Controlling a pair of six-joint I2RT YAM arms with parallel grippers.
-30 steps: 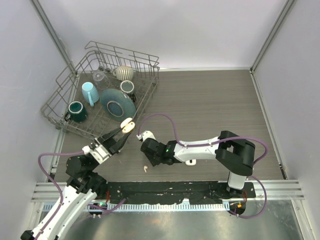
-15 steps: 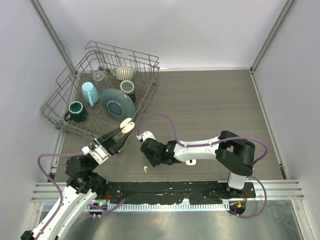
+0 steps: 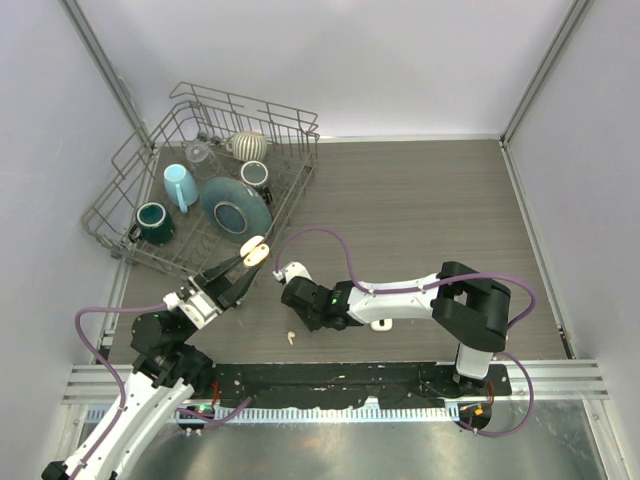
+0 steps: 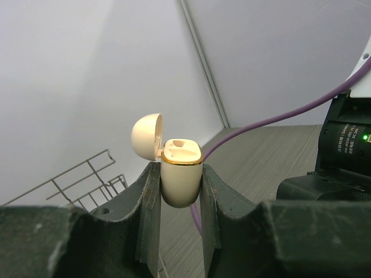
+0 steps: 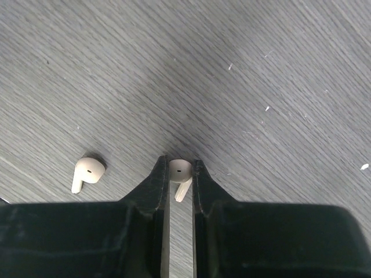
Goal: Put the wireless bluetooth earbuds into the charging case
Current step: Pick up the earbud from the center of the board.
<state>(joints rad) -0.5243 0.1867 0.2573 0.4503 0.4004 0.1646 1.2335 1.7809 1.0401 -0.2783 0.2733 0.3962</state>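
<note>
Right gripper pinches an earbud; lift gently, stem-down, toward the open charging case clamped by left gripper.

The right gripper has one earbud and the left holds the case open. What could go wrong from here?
The earbud is held only at the tips of the right gripper; it could twist or slip out.
The case hangs in the air in the left gripper, and its openings are small, so the stem may miss.
The second earbud lies close by and could be knocked.
</note>
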